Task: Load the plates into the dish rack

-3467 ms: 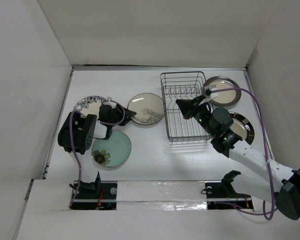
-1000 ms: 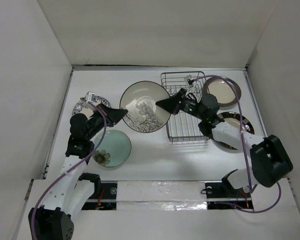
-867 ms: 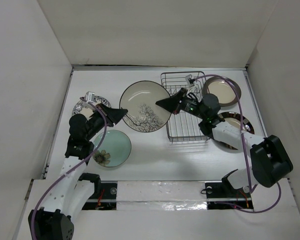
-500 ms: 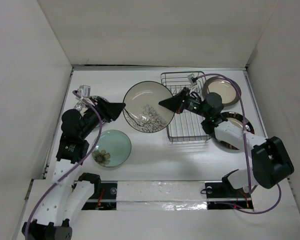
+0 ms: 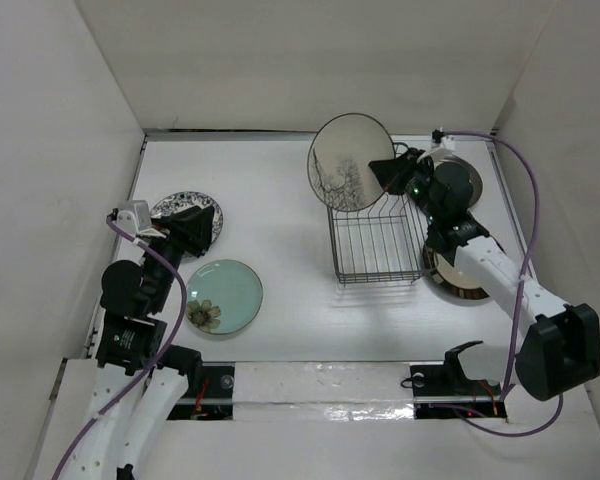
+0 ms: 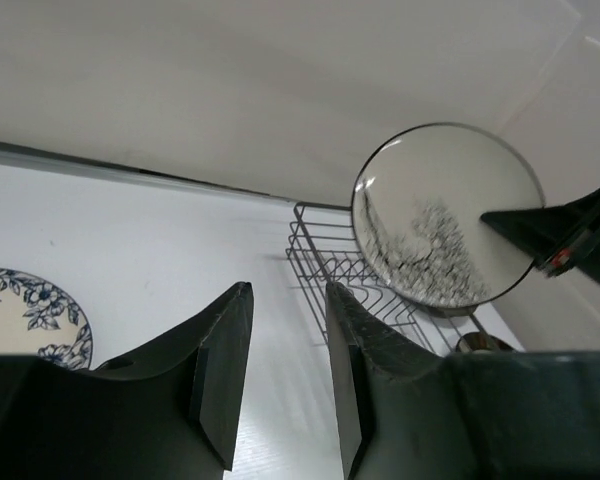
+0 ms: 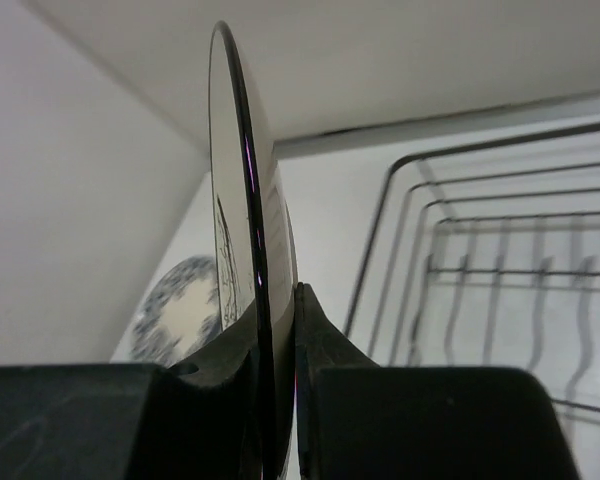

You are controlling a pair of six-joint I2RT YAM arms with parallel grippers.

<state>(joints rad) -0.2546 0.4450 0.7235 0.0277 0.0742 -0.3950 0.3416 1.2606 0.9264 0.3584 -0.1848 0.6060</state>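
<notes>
Right tool [image 5: 388,172] pinching tree-print plate [image 5: 348,162] upright above dish rack [image 5: 376,279], left tool [image 6: 286,330] fingers apart.

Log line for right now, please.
right hand: shut on tree-print plate, upright at dish rack | left hand: open, holding nothing

The tree plate [image 5: 352,162] near the top middle looks like smooth, shiny china with a dark, glossy rim. The dish rack [image 5: 375,250] below it is thin grey metal wire, a little shiny. The green plate [image 5: 223,296] at the lower left is smooth and glossy. The left gripper [image 6: 287,300] has fingers [image 6: 220,370] of dull black plastic. The table [image 5: 280,190] is white and smooth.
</notes>
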